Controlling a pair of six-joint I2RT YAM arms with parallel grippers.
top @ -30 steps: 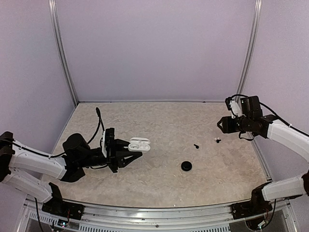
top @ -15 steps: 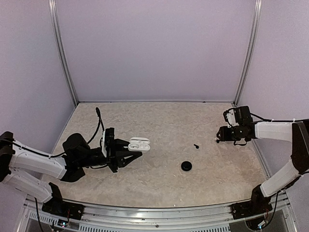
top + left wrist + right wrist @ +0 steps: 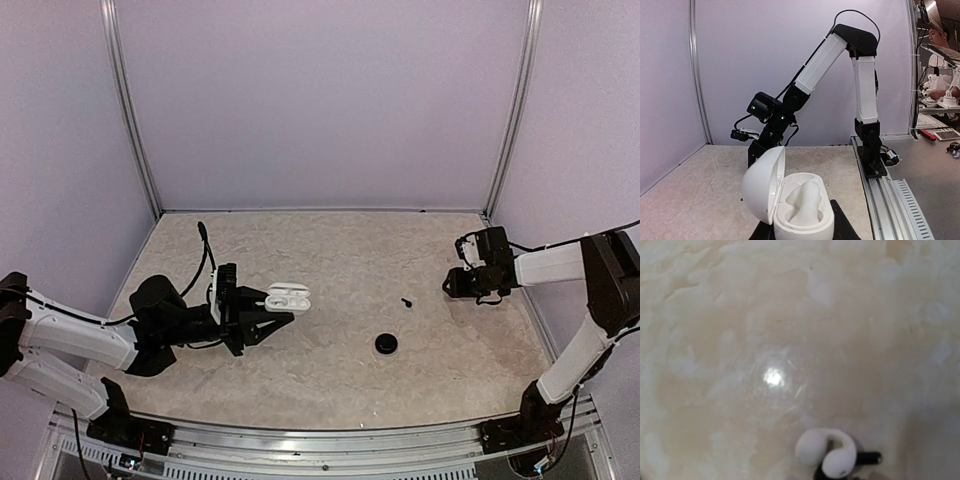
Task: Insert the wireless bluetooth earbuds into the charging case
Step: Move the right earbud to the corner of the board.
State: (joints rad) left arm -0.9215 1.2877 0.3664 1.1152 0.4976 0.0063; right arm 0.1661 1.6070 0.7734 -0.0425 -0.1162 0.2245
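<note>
**Earbud pickup, right arm lowered.** The white curled plastic earbud (image 3: 827,454), with a small dark part at one side, lies on the mottled beige table (image 3: 330,250) at the right, at the lower edge of the right wrist view. In the overhead view it is hidden beneath the right gripper (image 3: 452,284). Over the last second this gripper has been brought down from a raised position beside the earbud, which was then plainly visible from above, to table level directly over it. The jaws stand open, not closed on the earbud, but it cannot be told how wide.

The glossy white oval charging case (image 3: 288,297) is held, lid open, in the closed left gripper (image 3: 272,312) over the left half of the table, well apart from the earbud. Neither has been moved in that time. Whether the pale form inside the case is a seated earbud cannot be told.

A small dark piece (image 3: 406,301) and a black round disc (image 3: 386,343) lie between the two arms. The step in hand is judged to be the pickup of the earbud; carriage to the case and insertion are yet to be done.
</note>
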